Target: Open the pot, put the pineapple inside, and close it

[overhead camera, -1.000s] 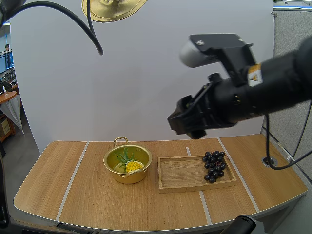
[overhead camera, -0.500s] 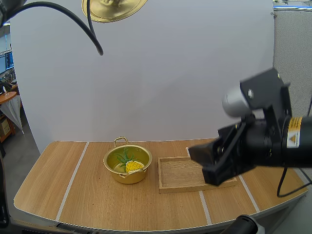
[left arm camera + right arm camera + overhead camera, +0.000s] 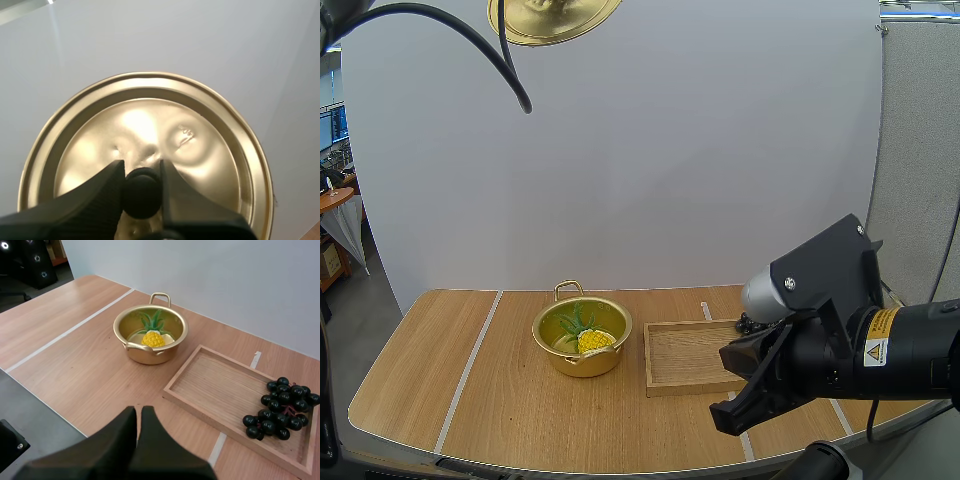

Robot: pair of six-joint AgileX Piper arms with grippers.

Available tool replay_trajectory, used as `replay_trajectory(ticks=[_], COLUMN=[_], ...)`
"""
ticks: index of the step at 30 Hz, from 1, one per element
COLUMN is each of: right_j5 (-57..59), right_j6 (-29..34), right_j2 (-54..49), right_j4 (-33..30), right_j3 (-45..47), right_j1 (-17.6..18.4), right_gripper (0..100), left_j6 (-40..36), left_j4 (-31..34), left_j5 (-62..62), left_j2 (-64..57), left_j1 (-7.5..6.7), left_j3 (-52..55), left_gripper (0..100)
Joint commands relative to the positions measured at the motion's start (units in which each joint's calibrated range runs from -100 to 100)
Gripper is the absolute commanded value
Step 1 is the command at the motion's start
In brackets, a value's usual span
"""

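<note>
L jaws clamped on the knob [image 3: 141, 192] of the lid [image 3: 553, 18], holding it high, well above the pot [image 3: 582, 362]. R jaws pressed together, empty.

Change over the last sec: R arm has swung down from over the tray [image 3: 685, 355] to low at the near right edge of the table [image 3: 470, 400]. Lid hasn't moved. My read: placing is done, R is clearing out, only closing is left.

Pot stands open just left of the tray, not touching it, w/ the pineapple [image 3: 152, 338] lying inside on the bottom. Tray holds only grapes [image 3: 282, 407], bunched at its right end, the rest bare.

Next, prob.: L brings lid down onto pot.
</note>
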Motion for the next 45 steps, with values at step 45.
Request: replay_trajectory(ticks=[45], right_j5=[0.0], right_j6=[-0.1], right_j2=[-0.4], right_j4=[-2.1], right_j3=[0.1], right_j1=[-0.4], right_gripper=[0], left_j6=[1.2], left_j4=[-1.2], left_j5=[23.3], left_j2=[3.1], left_j1=[-0.09], left_j3=[4.6], left_gripper=[0])
